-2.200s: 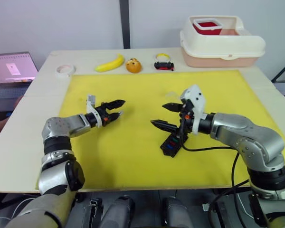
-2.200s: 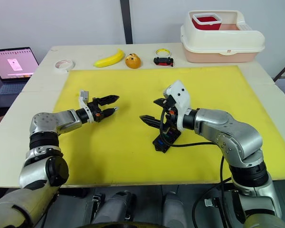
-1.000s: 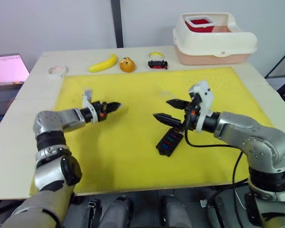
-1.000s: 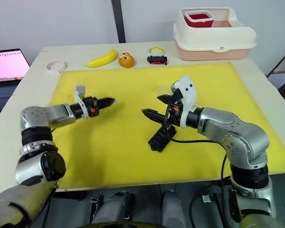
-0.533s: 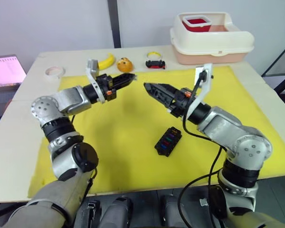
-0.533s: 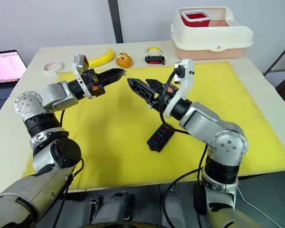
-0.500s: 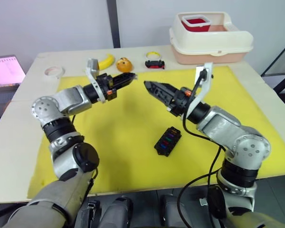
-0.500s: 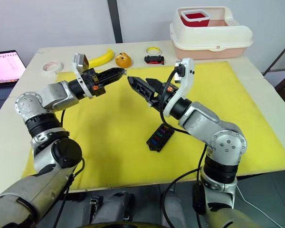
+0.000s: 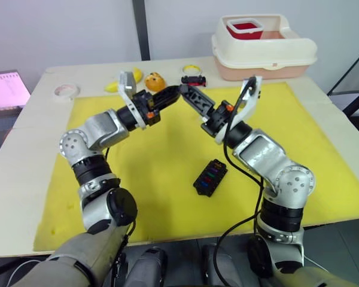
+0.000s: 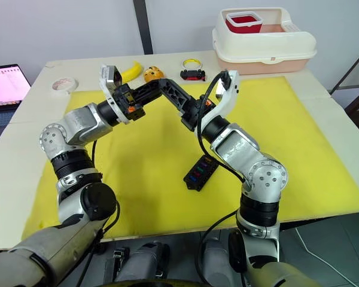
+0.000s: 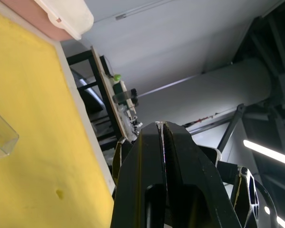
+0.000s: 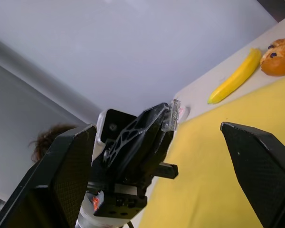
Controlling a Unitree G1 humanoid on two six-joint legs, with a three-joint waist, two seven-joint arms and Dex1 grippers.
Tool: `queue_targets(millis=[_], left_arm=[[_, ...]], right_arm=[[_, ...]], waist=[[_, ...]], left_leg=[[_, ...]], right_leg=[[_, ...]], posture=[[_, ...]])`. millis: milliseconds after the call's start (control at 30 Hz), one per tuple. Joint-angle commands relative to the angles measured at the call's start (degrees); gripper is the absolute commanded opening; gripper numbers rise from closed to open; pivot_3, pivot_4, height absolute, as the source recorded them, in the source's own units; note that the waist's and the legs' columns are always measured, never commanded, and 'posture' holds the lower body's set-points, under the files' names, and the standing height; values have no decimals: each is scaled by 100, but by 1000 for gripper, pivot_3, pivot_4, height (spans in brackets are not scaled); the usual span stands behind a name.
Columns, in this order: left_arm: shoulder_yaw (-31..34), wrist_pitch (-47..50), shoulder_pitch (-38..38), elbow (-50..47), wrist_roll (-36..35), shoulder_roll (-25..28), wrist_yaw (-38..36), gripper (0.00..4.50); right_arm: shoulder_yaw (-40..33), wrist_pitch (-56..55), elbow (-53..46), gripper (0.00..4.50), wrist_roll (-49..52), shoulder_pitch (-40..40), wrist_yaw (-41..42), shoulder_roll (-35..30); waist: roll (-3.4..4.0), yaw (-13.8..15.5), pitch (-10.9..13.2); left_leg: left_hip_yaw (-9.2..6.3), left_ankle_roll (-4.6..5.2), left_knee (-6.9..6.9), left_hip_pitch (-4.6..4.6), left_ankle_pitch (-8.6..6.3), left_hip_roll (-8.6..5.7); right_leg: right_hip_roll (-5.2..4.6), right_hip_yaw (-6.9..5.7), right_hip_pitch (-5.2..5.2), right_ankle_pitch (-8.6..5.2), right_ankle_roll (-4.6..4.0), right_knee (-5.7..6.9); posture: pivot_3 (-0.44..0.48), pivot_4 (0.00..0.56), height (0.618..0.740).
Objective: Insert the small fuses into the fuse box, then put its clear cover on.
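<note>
The black fuse box (image 9: 210, 177) lies on the yellow mat (image 9: 137, 197) with several coloured small fuses (image 10: 199, 172) in its slots. Both arms are raised above the mat's far half, tip to tip. My left gripper (image 12: 167, 113) is shut on a small pale see-through fuse (image 12: 171, 115) that sticks out of its tip. My right gripper (image 12: 157, 127) is open, its fingers (image 12: 71, 180) wide apart, and the left gripper's tip points into the gap. The clear cover (image 11: 1, 137) lies on the mat, apart from both grippers.
At the back of the table stand a cream lidded bin (image 9: 263, 48), a banana (image 10: 130, 72), an orange bun (image 9: 155, 80), a small black-and-yellow item (image 9: 192, 76) and a tape roll (image 9: 66, 90). A laptop (image 9: 6, 89) and a person's head (image 12: 42, 137) are off the table's left.
Both arms have lifted off the mat and swung toward each other. Half a second ago a gap lay between the grippers; now their tips meet. The fuse box has stayed put.
</note>
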Motion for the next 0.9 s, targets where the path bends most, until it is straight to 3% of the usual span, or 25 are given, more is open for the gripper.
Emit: queue_targets(millis=[33, 467, 900], left_arm=[[-334, -260, 58, -133, -550, 123, 146, 0], [-1481, -1142, 459, -210, -1749, 581, 485, 0], [-2263, -1776, 725, -387, -2419, 948, 513, 0]], right_arm=[[67, -161, -48, 2790, 125, -163, 21, -58], [163, -372, 8, 2790, 183, -179, 63, -199], [267, -430, -26, 2790, 269, -132, -2, -270]], waist=[[0, -2, 0], [0, 1, 0], [1, 2, 0]], left_leg=[[1, 0, 0, 0, 0, 0], [3, 0, 0, 0, 0, 0], [4, 0, 0, 0, 0, 0]], right_leg=[[0, 0, 0, 0, 0, 1], [0, 3, -3, 0, 0, 1], [0, 6, -4, 0, -1, 0]], posture=[[0, 150, 740], [0, 150, 740], [0, 150, 740]])
